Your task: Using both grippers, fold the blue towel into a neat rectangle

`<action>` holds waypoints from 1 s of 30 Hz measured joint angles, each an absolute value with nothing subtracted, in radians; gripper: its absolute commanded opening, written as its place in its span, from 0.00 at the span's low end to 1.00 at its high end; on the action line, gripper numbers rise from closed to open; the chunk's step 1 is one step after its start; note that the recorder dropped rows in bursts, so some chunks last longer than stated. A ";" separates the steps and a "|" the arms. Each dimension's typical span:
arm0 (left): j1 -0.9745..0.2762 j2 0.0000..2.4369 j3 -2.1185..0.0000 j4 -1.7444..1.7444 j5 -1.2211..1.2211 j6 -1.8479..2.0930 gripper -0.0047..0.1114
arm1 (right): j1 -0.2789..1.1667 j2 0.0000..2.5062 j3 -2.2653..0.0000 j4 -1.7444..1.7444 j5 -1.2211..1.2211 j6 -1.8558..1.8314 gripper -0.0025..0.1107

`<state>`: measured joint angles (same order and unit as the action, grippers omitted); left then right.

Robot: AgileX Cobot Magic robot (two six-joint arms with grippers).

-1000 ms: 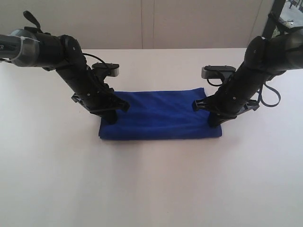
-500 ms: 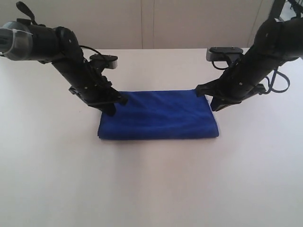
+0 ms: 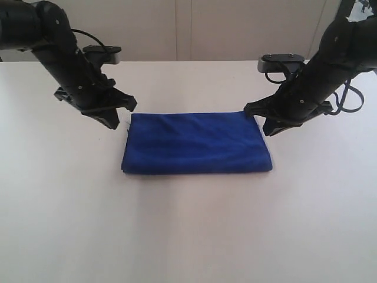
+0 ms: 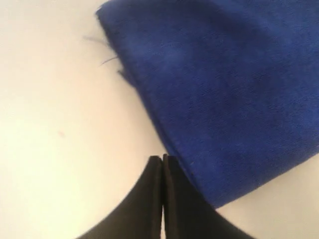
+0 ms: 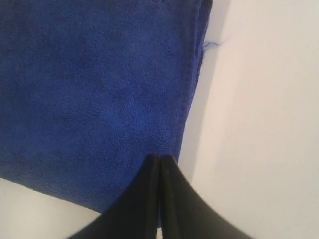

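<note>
The blue towel (image 3: 196,143) lies folded as a flat rectangle in the middle of the white table. My left gripper (image 3: 113,124) hangs just off its far left corner, shut, with nothing between the fingers. My right gripper (image 3: 271,131) hovers at the towel's right edge, also shut and empty. In the left wrist view the shut gripper (image 4: 163,158) points at the towel's (image 4: 219,84) edge. The right wrist view has the closed gripper (image 5: 160,157) over the towel's (image 5: 99,94) side edge. No label shows.
The white table (image 3: 188,236) spreads wide in front of and behind the towel. A pale wall with panel seams (image 3: 182,29) stands behind. Loose black cables (image 3: 347,100) hang by the right arm.
Both arms have lifted off the towel and drawn outward. The left one swung well to the left and back; the right one rose to the towel's right edge. The towel stays flat.
</note>
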<state>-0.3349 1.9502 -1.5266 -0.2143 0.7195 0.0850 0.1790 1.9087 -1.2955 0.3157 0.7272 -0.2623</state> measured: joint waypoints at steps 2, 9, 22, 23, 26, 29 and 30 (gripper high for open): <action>-0.303 1.950 -1.527 -0.210 0.756 0.067 0.04 | 0.179 1.909 -1.293 0.312 0.724 -0.262 0.02; -0.276 1.950 -1.508 -0.210 0.800 0.058 0.04 | 0.179 1.909 -1.293 0.304 0.663 -0.262 0.02; -0.276 1.950 -1.436 -0.216 0.802 0.046 0.04 | 0.179 1.906 -1.270 0.292 0.685 -0.244 0.02; -0.276 1.947 -1.429 -0.216 0.805 0.042 0.04 | 0.179 1.904 -1.270 0.284 0.700 -0.237 0.02; -0.276 1.915 -1.409 -0.208 0.811 0.041 0.04 | 0.179 1.871 -1.270 0.264 0.758 -0.229 0.02; -0.276 1.859 -1.391 -0.201 0.813 0.039 0.04 | 0.179 1.817 -1.270 0.250 0.787 -0.228 0.02; -0.276 1.835 -1.384 -0.200 0.813 0.039 0.04 | 0.179 1.796 -1.270 0.249 0.791 -0.226 0.02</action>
<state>-0.2761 1.8350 -1.3843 -0.1998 0.8132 0.0392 0.1790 1.7958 -1.2703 0.2485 0.7914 -0.2264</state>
